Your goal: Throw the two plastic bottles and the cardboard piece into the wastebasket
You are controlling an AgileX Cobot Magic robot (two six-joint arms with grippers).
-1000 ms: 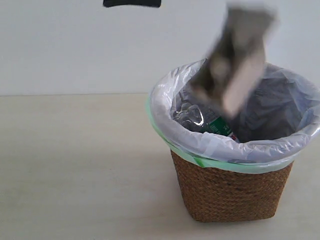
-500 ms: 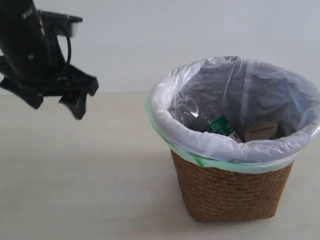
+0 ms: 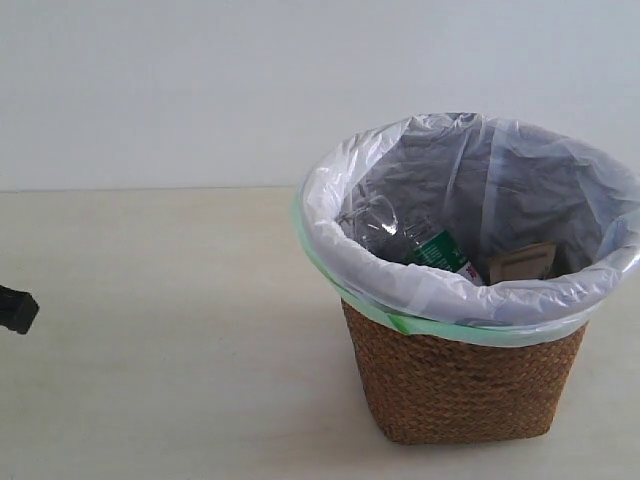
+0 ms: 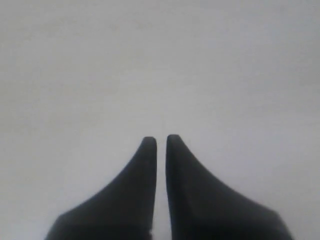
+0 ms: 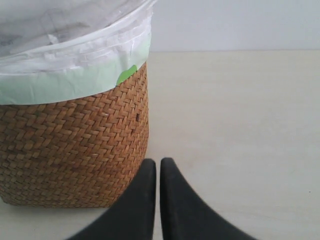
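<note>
Both are clenched on nothing, left claw (image 4: 161, 140) and right claw (image 5: 158, 162), and the right one hovers just beside the basket (image 3: 460, 385) on the desk (image 3: 150, 350). Inside the basket I see a green-label bottle (image 3: 428, 247) and the cardboard piece (image 3: 525, 263).

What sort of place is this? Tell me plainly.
Probably a bare robot test bench, not a home: plain pale tabletop, blank white wall, and a lined wicker wastebasket holding a bottle and cardboard piece.

The wastebasket (image 3: 460, 385) is brown herringbone wicker, its liner bag (image 3: 335, 200) translucent white with a pale green edge. Inside the wastebasket lie a clear bottle (image 3: 410, 240) with green-white label and the grey-brown cardboard piece (image 3: 522, 263); the table (image 3: 150, 350) is pale beige
</note>
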